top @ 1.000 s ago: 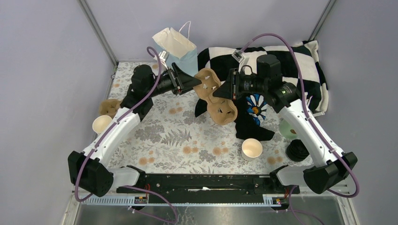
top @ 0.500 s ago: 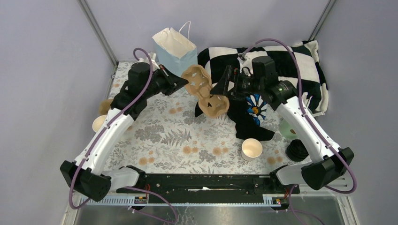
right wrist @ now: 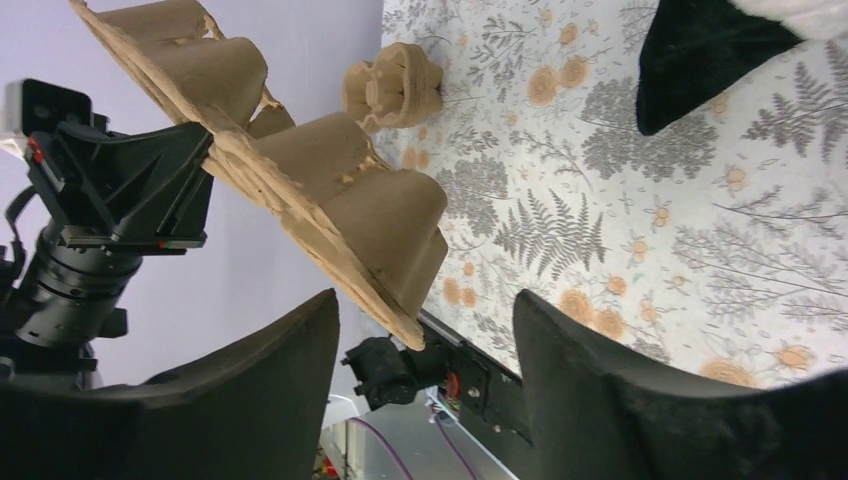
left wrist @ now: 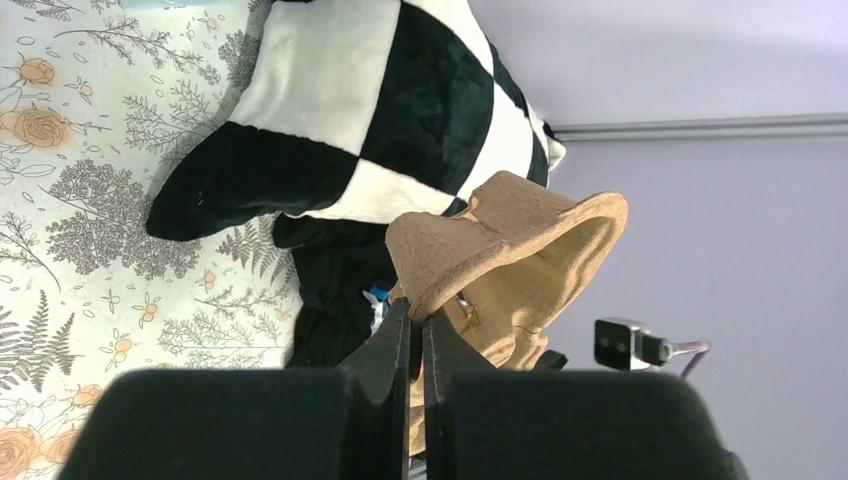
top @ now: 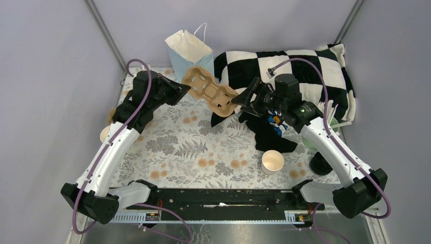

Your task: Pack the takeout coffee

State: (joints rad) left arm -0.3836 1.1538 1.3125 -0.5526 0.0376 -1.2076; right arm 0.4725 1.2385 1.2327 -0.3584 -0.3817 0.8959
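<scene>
Takeout coffee (top: 273, 161) unmoved; carrier (top: 208, 91) swung left, left claw (left wrist: 411, 340) clenching it, right claw (right wrist: 425, 330) released.

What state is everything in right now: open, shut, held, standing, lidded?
Cardboard cup carrier: held in the air, tilted, its pockets empty.
Left gripper: shut on the carrier's edge.
Right gripper: open, at the carrier's other end.
Paper cup: upright, no lid.
Paper bag: standing, mouth open.
Black lids: stacked, none on the cup.
</scene>
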